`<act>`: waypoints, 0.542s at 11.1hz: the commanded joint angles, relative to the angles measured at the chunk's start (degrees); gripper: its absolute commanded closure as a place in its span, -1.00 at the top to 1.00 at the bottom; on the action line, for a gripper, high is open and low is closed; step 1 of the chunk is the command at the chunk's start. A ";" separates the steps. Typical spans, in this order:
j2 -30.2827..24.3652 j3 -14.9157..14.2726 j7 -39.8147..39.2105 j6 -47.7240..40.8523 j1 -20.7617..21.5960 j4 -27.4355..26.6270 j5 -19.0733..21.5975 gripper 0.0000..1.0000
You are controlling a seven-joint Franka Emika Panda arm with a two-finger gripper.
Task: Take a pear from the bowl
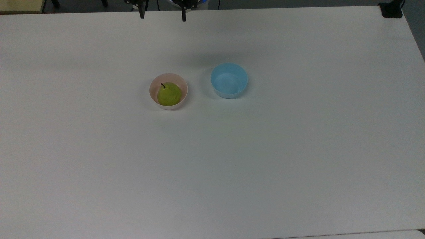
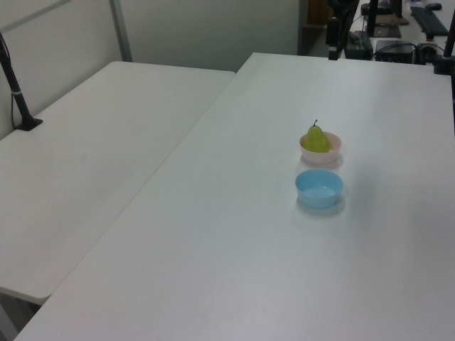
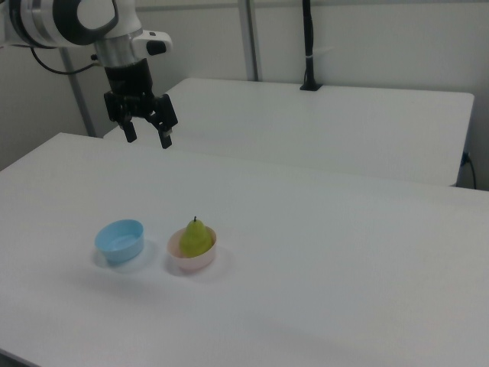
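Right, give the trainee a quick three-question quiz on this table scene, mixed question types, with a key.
1. True or false: the pear sits in the blue bowl.
2. Multiple choice: the end effector is A) shut on the pear, B) open and raised above the table, away from both bowls, C) resting inside the pink bowl.
3. Fill in: in the top view, the blue bowl stands to the ____ of the pink bowl.

Key: 1 false; 2 B; 3 right.
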 commanded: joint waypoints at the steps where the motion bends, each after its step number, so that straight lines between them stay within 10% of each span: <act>1: -1.11 -0.91 1.05 -1.67 0.66 0.14 0.83 1.00; 6: -1.11 -0.91 1.05 -1.41 0.49 0.14 0.83 1.00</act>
